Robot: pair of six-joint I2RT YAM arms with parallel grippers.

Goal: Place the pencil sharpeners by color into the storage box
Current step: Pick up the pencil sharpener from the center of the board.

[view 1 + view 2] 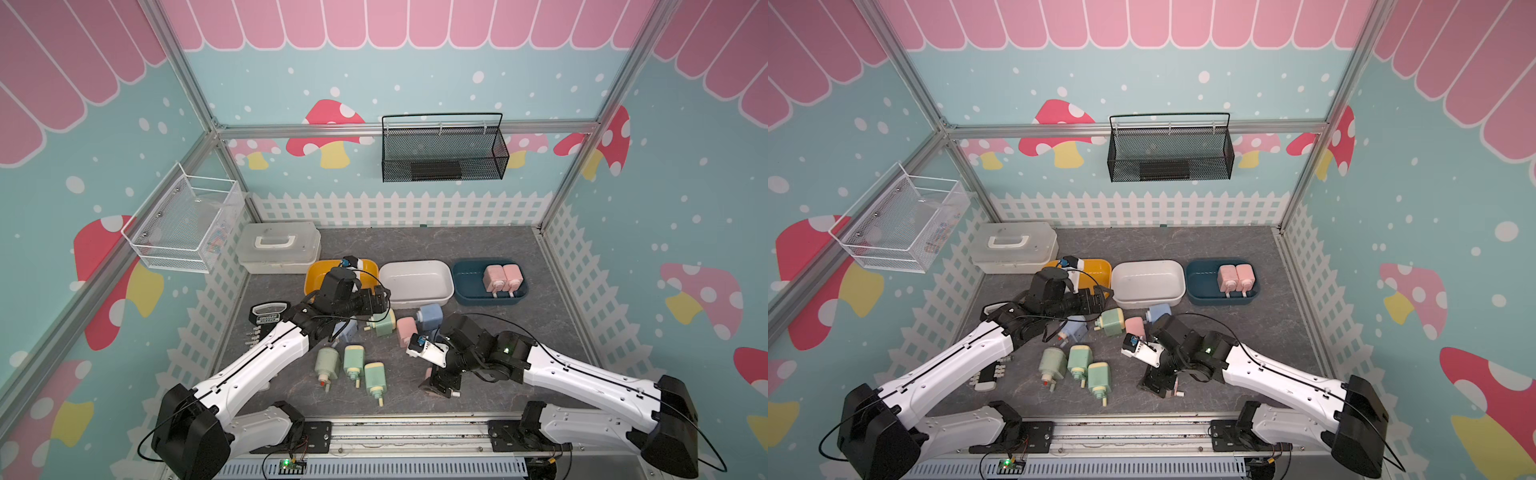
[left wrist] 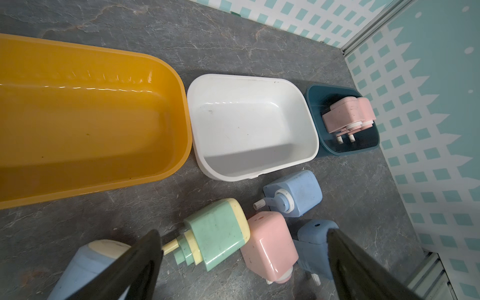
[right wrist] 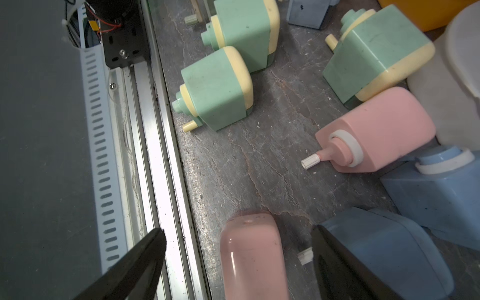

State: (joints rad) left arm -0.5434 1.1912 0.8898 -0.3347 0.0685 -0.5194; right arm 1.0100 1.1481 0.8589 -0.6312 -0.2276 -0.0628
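Pink sharpener [image 3: 253, 257] between spread right jaws (gaps either side), left jaws spread.

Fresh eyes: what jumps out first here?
Two pink sharpeners sit side by side in the dark blue bin, rightmost of three; the white bin beside it is empty. Loose green, blue and pink sharpeners litter the table in front. The open right claw straddles a pink one near the front.

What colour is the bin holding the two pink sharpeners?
Dark teal blue; the bin shows best in the left wrist view.
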